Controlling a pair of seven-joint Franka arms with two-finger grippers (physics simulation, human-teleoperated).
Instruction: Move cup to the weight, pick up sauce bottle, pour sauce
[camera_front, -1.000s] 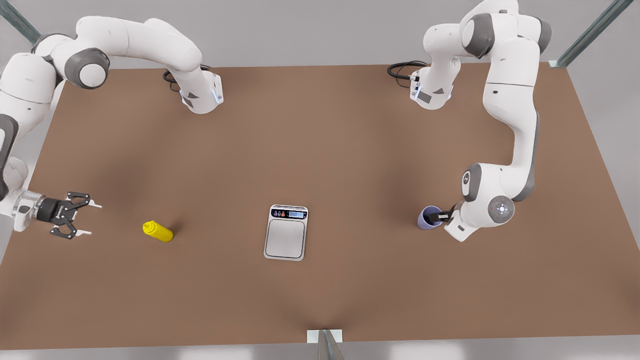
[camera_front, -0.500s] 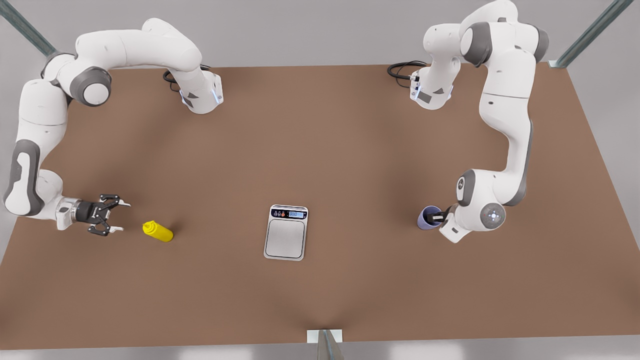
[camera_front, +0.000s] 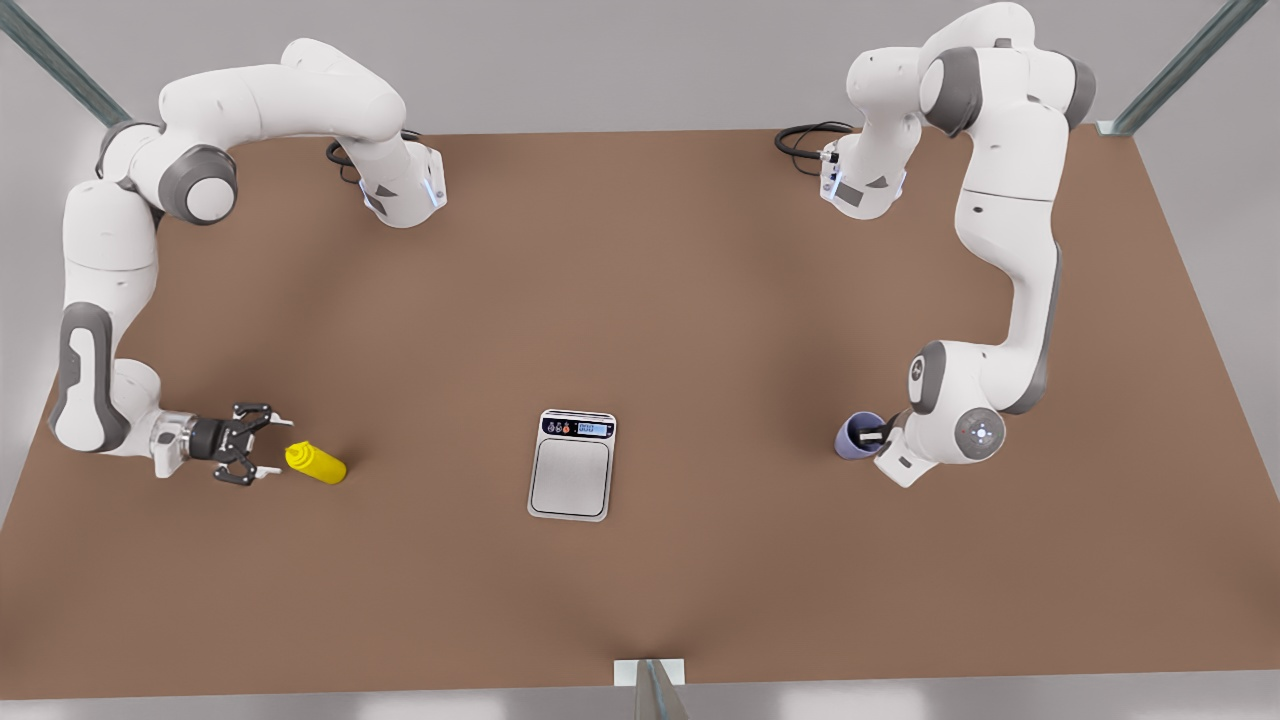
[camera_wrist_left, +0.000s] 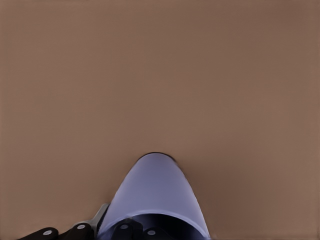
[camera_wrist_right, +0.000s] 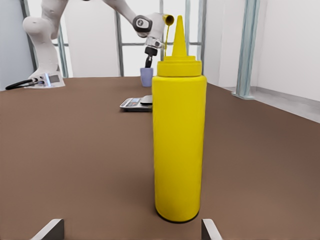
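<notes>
At lower left of the front view, starting from the pincers:
Right pincer: fingers spread wide, holding nothing, low over the tabletop, aimed at the sauce bottle from just beside it.
Right pincer fingertips: in the right wrist view they sit wide on either side of the bottle's base, not touching it.
Sauce bottle: upright on the tabletop in the front view's lower left, nozzle cap on; same bottle in the right wrist view.
Left pincer: at the front view's right, at the cup's rim; one finger reaches into the cup, the grip itself is hidden, cannot tell how far closed.
Cup: on the tabletop at right of centre, well apart from the weight; seen close in the left wrist view.
Weight: flat at mid-frame, plate bare, display strip on its far edge, between bottle and cup.
</notes>
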